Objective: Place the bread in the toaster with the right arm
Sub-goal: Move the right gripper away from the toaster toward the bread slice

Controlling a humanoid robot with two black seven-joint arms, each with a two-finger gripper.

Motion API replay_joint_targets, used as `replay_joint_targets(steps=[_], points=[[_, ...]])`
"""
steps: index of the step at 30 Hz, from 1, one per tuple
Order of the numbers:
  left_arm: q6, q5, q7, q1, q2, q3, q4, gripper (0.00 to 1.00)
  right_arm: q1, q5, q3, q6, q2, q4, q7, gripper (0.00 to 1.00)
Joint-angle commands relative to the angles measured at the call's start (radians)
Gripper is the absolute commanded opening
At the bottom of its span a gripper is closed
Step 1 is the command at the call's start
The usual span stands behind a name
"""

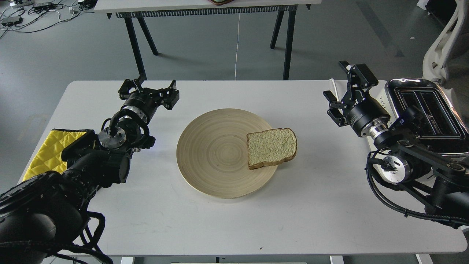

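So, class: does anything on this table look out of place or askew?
Only slightly: the bread lies at the right edge of the wooden plate, its corner overhanging the rim. Toaster stands upright; nothing looks spilled or damaged.

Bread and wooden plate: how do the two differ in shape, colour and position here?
The bread is a squarish slice with a rounded top and brown crust; the wooden plate is round, with ring-like grain. The bread is much smaller than the plate. The bread lies on the plate's right edge, its right side overhanging the rim, while the plate rests flat on the white table. Both are pale tan, and neither claw touches them.
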Motion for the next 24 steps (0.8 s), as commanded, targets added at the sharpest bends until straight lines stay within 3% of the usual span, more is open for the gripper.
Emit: replay_joint_targets(steps=[1, 16, 24], points=[[0.000, 0.000, -0.004, -0.001, 0.000, 0.000, 0.000, 1.00, -0.003, 0.000, -0.001, -0.017, 0.007, 0.000, 0.000, 0.99], [0.000, 0.000, 0.009, -0.005, 0.000, 0.000, 0.000, 1.00, -0.003, -0.003, -0.024, -0.043, 0.071, -0.001, 0.000, 0.99], [0.000, 0.000, 0.010, -0.005, 0.000, 0.000, 0.000, 1.00, 0.002, -0.024, -0.152, -0.047, 0.088, -0.014, 0.000, 0.99]])
